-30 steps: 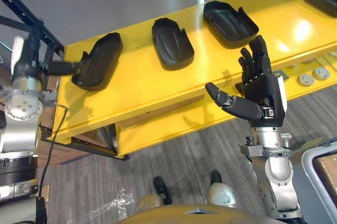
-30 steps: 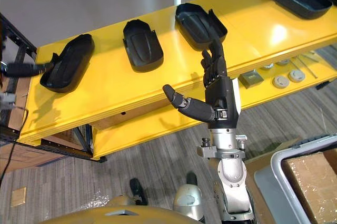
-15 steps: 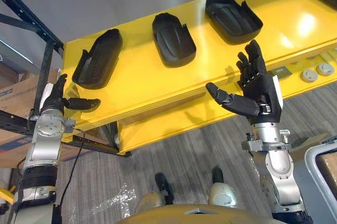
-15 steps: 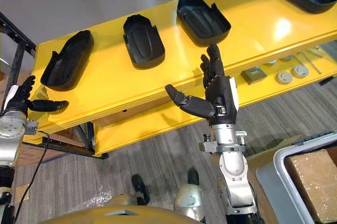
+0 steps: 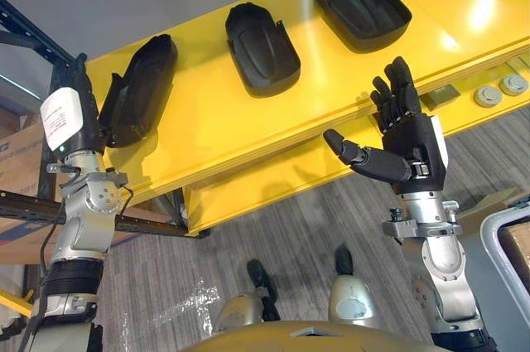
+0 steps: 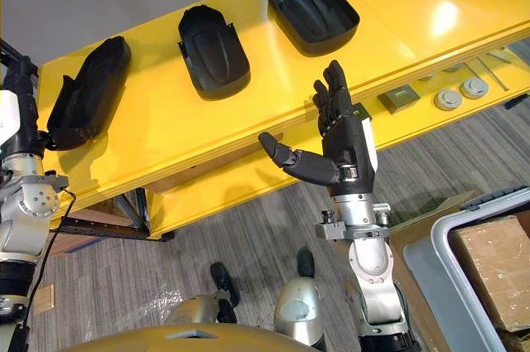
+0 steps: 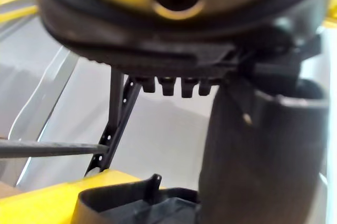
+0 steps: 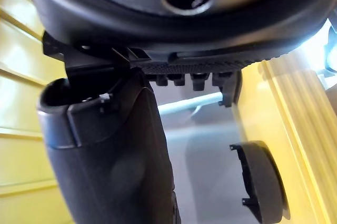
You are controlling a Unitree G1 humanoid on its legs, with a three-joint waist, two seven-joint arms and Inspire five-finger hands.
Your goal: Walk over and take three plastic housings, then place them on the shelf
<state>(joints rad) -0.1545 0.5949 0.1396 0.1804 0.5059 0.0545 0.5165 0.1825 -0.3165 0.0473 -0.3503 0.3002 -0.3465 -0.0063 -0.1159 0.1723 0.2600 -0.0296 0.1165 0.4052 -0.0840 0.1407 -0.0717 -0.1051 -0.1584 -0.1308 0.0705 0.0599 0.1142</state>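
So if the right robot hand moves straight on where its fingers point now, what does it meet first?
Probably the front edge of the yellow shelf, just past the straight fingers of the right robot hand; depth is unclear.

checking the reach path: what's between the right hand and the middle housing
Only bare yellow shelf top lies between the right hand and the middle housing, in the left eye view.

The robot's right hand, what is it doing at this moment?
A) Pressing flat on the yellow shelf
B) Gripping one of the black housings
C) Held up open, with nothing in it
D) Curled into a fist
C: the right hand is raised in front of the edge of the yellow shelf, its fingers straight and its thumb spread out to the side, with nothing between them.
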